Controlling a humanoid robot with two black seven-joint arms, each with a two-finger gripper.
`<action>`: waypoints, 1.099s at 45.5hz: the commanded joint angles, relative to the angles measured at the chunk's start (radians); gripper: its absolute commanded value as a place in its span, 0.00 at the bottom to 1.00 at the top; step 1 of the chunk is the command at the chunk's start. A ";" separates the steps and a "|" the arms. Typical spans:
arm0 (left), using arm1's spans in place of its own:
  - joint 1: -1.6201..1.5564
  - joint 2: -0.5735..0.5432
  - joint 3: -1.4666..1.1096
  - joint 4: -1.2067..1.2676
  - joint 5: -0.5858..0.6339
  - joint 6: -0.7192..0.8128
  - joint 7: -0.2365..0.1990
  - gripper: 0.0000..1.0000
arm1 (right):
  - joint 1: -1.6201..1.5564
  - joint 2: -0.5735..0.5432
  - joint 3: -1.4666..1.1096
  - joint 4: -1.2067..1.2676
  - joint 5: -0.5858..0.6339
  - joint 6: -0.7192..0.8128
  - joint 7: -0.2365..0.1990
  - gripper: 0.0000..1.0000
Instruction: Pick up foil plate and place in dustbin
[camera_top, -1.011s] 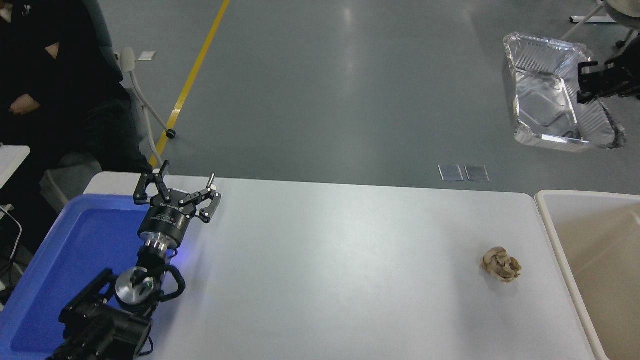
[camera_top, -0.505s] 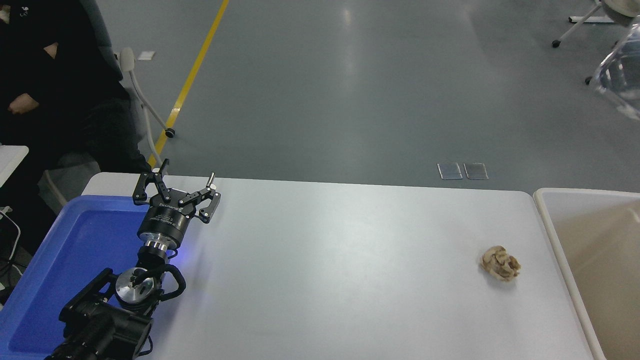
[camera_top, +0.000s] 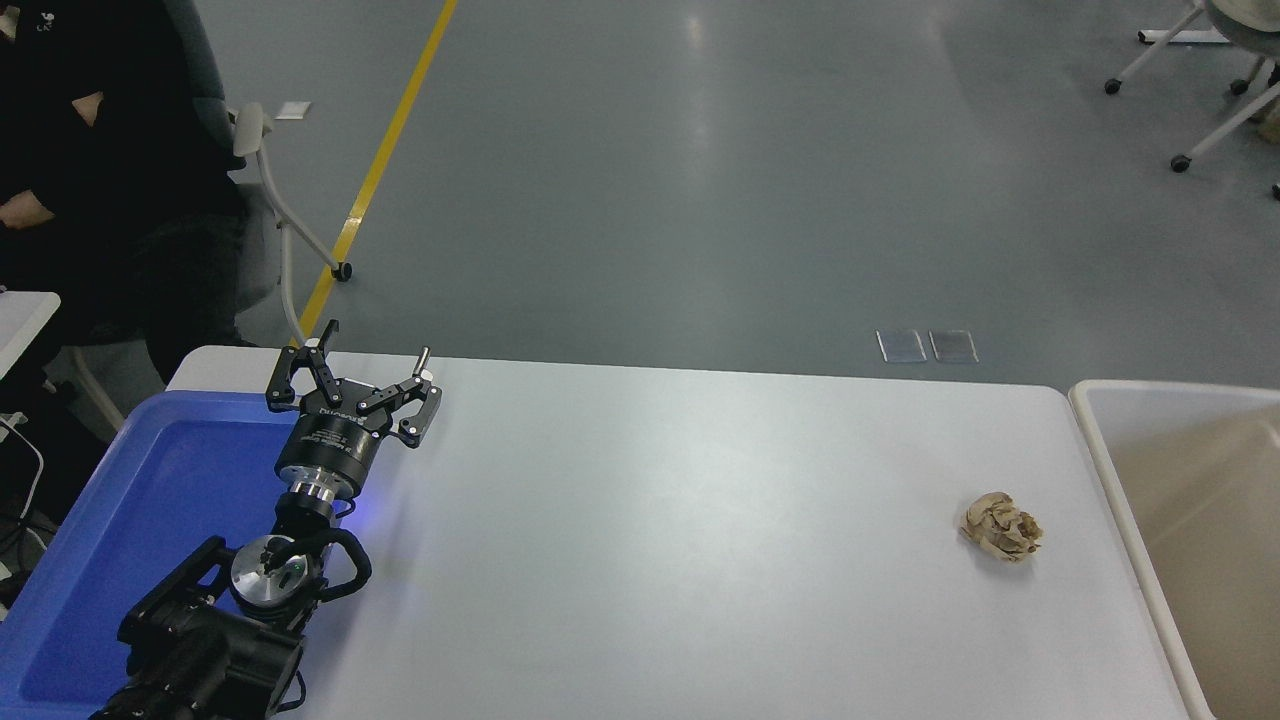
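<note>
Dustbin (camera_top: 1100, 440) waits at the right edge of the white table (camera_top: 680, 540), its off-white rim and beige interior cut off by the frame, with no foil plate to be seen anywhere in view, neither on the table nor in the visible part of the bin. Only 1 arm shows: the left gripper (camera_top: 365, 365) sits parked near the far-left corner, fingers spread wide and grasping nothing, over the inner edge of a blue tray (camera_top: 150, 500). The right arm and its gripper are out of frame, so their state cannot be told. A crumpled brown paper ball (camera_top: 1001, 527) lies near the right edge, just short of the bin. A person in dark clothing (camera_top: 120, 190) sits beyond the far-left corner. Since the plate is unseen, its bearing from either gripper and its long axis cannot be read; judging by layout alone, the bin lies on the right arm's side, well apart from the parked left gripper, so any drop would likely fall to the right arm
</note>
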 joint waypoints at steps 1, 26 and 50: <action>0.000 0.000 0.000 0.000 0.000 0.001 0.000 0.99 | -0.125 0.056 0.179 0.023 0.006 -0.048 -0.003 0.00; 0.000 0.000 0.000 0.000 0.000 0.000 0.000 0.99 | -0.141 0.095 0.181 0.061 0.008 -0.048 0.005 0.50; 0.000 -0.001 0.000 0.000 0.000 0.000 0.000 0.99 | -0.032 0.058 0.165 0.073 0.006 -0.029 0.004 1.00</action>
